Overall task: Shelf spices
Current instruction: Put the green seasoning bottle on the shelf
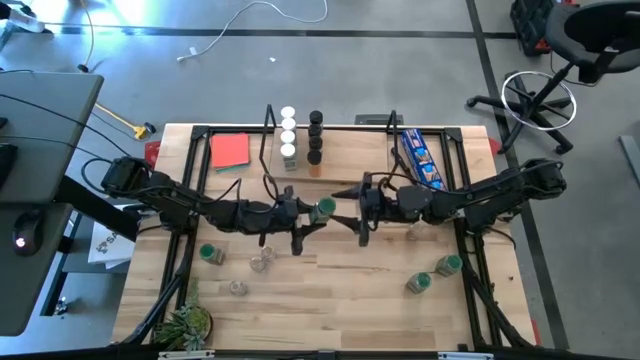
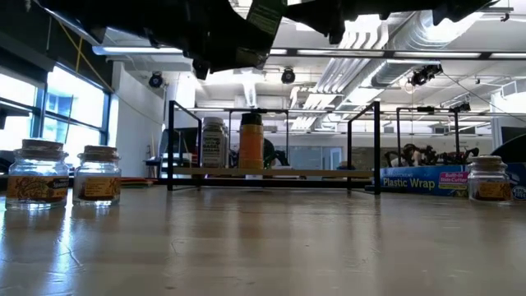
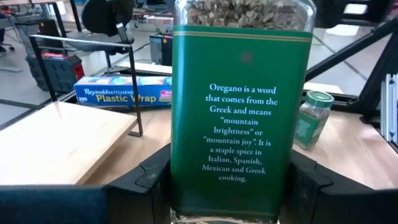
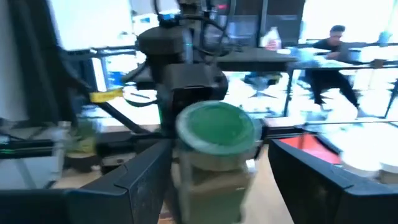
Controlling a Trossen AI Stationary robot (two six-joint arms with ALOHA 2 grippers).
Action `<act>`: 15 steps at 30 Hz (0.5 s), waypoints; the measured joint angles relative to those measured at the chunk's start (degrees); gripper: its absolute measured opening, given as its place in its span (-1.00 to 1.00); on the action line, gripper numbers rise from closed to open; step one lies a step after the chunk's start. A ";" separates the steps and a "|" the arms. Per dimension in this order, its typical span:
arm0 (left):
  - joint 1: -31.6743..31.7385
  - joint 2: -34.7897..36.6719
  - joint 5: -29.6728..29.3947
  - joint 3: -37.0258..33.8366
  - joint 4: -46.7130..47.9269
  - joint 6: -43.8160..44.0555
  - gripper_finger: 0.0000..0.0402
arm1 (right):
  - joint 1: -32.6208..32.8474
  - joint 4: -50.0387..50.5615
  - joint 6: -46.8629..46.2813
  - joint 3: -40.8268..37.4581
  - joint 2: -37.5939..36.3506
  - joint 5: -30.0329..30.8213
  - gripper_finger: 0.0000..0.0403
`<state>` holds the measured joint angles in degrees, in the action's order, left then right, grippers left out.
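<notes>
My left gripper (image 1: 305,215) is over the table's middle, shut on an oregano jar (image 3: 241,106) with a green label and a green lid (image 1: 323,208). My right gripper (image 1: 358,205) faces it, open. Its fingers (image 4: 142,180) stand on either side of the jar's lid end (image 4: 214,127) without touching it. The shelf (image 1: 340,152), a wooden board in a black wire frame, stands at the far edge. It holds a row of white-lidded jars (image 1: 288,132) and a row of black-lidded jars (image 1: 315,136). My left gripper pinches the oregano jar's lower body (image 3: 186,186) between its two fingers (image 3: 142,182), one on each side. The jar is lifted clear of the table and tilted, with its green lid toward my right gripper.
Loose jars stand on the table: near left (image 1: 210,254), (image 1: 262,262), (image 1: 238,288) and near right (image 1: 448,265), (image 1: 418,283). A blue plastic-wrap packet (image 1: 418,160) lies right of the shelf board and a red card (image 1: 230,150) left of it. A small plant (image 1: 185,322) sits at the near left corner.
</notes>
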<state>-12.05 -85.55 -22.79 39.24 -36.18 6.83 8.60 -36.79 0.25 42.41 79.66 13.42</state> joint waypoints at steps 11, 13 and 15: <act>-0.02 0.02 1.53 0.00 -0.07 0.02 -0.07 | -2.10 -1.42 -1.72 0.00 0.44 -8.97 0.30; 0.02 0.02 1.49 0.00 -0.14 0.02 -0.07 | -2.52 -2.16 -1.70 0.33 1.18 -9.86 0.30; 0.02 0.02 1.49 0.00 -0.07 0.04 -0.07 | -2.69 -1.98 -1.45 1.83 2.05 -10.71 0.30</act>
<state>-12.03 -85.53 -21.30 39.24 -36.24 6.87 5.91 -38.77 -1.19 44.24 81.71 2.71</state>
